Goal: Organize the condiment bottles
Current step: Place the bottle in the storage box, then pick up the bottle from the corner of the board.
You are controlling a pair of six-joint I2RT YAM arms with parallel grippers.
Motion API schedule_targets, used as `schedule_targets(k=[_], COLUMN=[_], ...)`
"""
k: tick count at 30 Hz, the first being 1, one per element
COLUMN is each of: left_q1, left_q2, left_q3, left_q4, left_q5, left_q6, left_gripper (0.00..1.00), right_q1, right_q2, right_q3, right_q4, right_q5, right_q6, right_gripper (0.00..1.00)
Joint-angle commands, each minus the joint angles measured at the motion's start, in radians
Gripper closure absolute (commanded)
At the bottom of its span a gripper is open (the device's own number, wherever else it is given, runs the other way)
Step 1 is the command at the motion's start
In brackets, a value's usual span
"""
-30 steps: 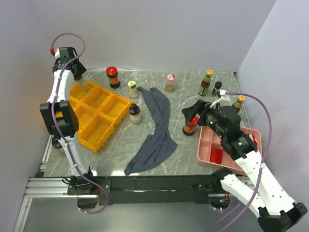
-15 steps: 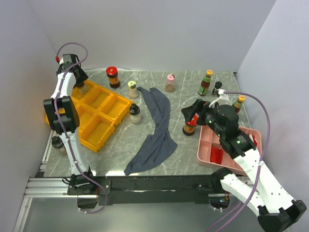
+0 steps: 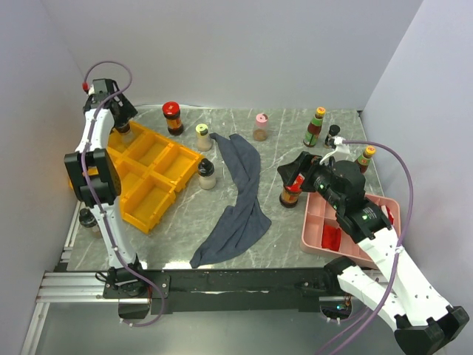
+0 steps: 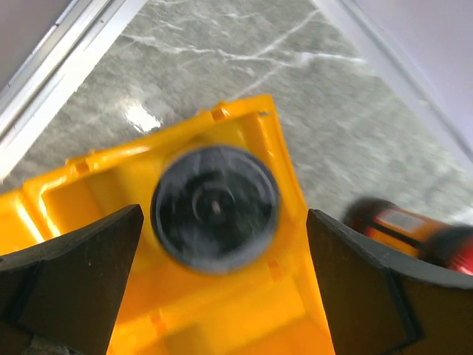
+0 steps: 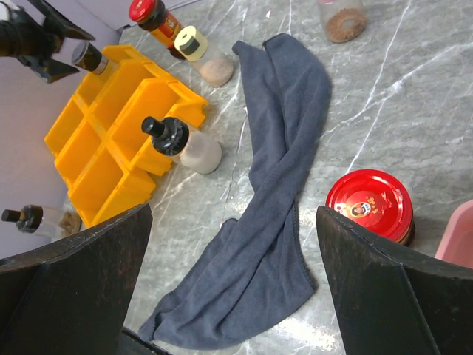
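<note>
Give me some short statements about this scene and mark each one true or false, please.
1. The left gripper is open above a dark-capped bottle that stands in the yellow organizer. True.
2. The right gripper grips the red-lidded jar. False: it is open, and the jar stands free beside the pink tray.
3. The grey cloth lies in the pink tray. False: it lies on the table.
4. The pink-capped shaker stands on the table, outside the yellow organizer. True.
</note>
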Motion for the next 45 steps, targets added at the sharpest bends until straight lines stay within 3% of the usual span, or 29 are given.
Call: schedule_targets(k=[1, 7, 13, 16, 20, 24, 32, 35, 36, 38, 39, 40, 45], left_q1=[0.005, 0.0, -0.057, -0.127, -0.311, -0.386, -0.391, -0.391, -0.391, -0.388, -0.385, -0.377, -0.351], left_q2=[-0.173, -0.383, -0.673, -0.814, -0.929, -1.038, -1.106, -1.087, -1.068, -1.046, -1.022, -1.009, -0.928], left_q3=[0.016, -0.191, -0.565, -0.748, -0.888, -0.952, -0.968, -0.942, -0.933, -0.903, -0.893, -0.88, -0.822], left_q4=[-0.058, -0.1, -0.025, 0.055, 0.012, -0.029, -0.132, -0.292, -0.354, -0.544, -0.605, -0.661, -0.681], left_q5=[0.058, 0.043, -0.004, 0.078, -0.035, -0.152, -0.423, -0.554, -0.592, -0.66, -0.664, -0.666, -0.695], left_q6=[-0.063, -0.149, -0.181, -0.117, -0.102, -0.212, -0.462, -0.705, -0.893, -1.078, -1.258, -1.307, -1.306], left_gripper=[0.01, 0.01, 0.01, 0.01, 0.01, 0.01, 0.01, 0.01, 0.01, 0.01, 0.01, 0.0, 0.01], right_q1=[0.004, 0.004, 0.004, 0.004, 0.004, 0.003, 0.003, 0.004, 0.003, 0.004, 0.003, 0.003, 0.003], right_q2=[-0.013, -0.026, -0.027, -0.026, -0.023, -0.012, 0.017, 0.033, 0.037, 0.055, 0.062, 0.068, 0.092], right_q3=[-0.015, -0.009, -0.001, 0.0, -0.004, -0.01, -0.001, -0.001, 0.0, 0.008, 0.019, 0.023, 0.028], right_q4=[0.049, 0.037, 0.026, 0.024, 0.032, 0.037, 0.023, 0.029, 0.029, 0.021, 0.015, 0.006, 0.0], right_q5=[-0.01, 0.013, 0.047, 0.042, 0.044, 0.045, 0.082, 0.084, 0.088, 0.091, 0.088, 0.082, 0.073], right_q6=[0.003, 0.0, -0.003, -0.001, 0.003, 0.005, 0.0, 0.0, 0.002, 0.005, 0.005, 0.005, 0.003], right_gripper=[0.0, 0.0, 0.0, 0.0, 0.0, 0.0, 0.0, 0.0, 0.0, 0.0, 0.0, 0.0, 0.0])
